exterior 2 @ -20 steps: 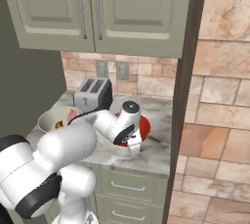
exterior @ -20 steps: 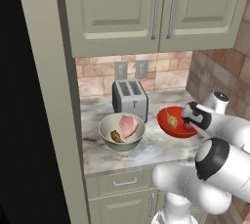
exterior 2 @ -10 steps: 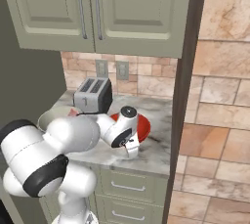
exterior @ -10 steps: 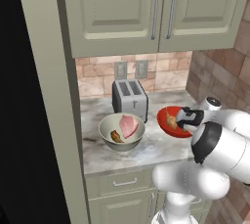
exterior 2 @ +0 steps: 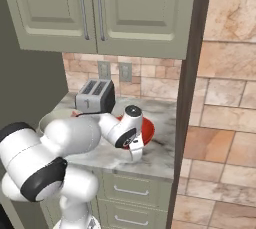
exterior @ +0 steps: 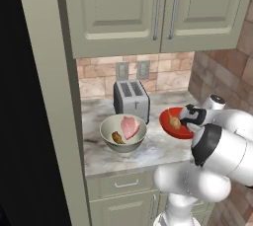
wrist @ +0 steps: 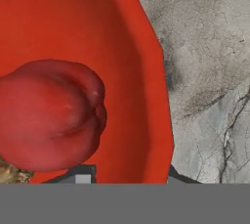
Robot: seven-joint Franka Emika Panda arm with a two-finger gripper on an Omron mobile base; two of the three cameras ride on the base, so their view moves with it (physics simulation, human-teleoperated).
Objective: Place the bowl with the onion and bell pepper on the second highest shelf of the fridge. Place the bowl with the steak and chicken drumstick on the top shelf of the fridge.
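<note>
The gripper point(wrist: 128, 178) has been lowered onto the red bowl point(wrist: 132, 71) since a second ago. Its fingers, narrowed, are seen straddling the bowl's rim beside the bell pepper point(wrist: 49, 115); a firm hold cannot be confirmed.

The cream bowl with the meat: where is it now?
In the left base view, the cream bowl sits on the counter, in front of the toaster, left of the red bowl.

A home kitchen: sage-green wall cabinets point(exterior: 158, 10) over a marble counter point(exterior: 148, 153), a brick backsplash point(exterior: 170, 72), a steel toaster point(exterior: 131, 100), and drawers point(exterior 2: 130, 193) below.
</note>
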